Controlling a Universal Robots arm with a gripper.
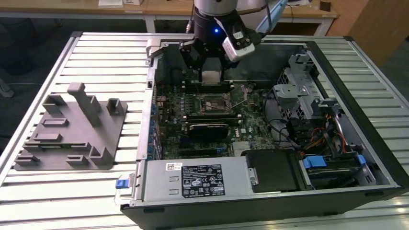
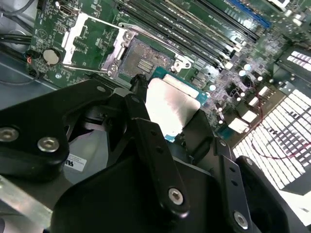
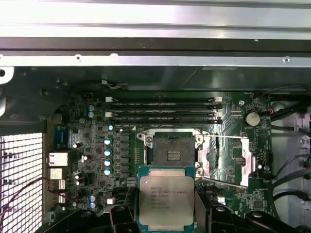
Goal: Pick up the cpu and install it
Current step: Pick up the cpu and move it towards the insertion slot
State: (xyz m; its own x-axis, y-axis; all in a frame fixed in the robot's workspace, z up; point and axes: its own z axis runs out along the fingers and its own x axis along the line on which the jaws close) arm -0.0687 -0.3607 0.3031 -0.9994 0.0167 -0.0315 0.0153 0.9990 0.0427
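Observation:
My gripper (image 1: 211,73) hangs over the back part of the open computer case, shut on the cpu (image 1: 211,76). In the first wrist view the cpu (image 3: 166,196) is a flat silver-topped square with a pale rim, clamped at two opposite edges by the black fingers (image 3: 121,214). The open cpu socket (image 3: 172,153) lies on the motherboard just beyond the chip, its metal load plate (image 3: 226,155) swung aside. In the second wrist view the cpu (image 2: 170,104) is held above the board, close to the socket (image 2: 146,60), not touching it. The socket (image 1: 213,106) sits nearer the exterior view's camera than the gripper.
Memory slots (image 3: 163,110) run along the far side of the socket. A black block (image 1: 208,128) lies on the board in front of the socket. The power supply (image 1: 198,179), drive cage (image 1: 300,91) and cables (image 1: 319,139) crowd the case. A grey fixture tray (image 1: 70,134) stands on the slatted table at the exterior view's left.

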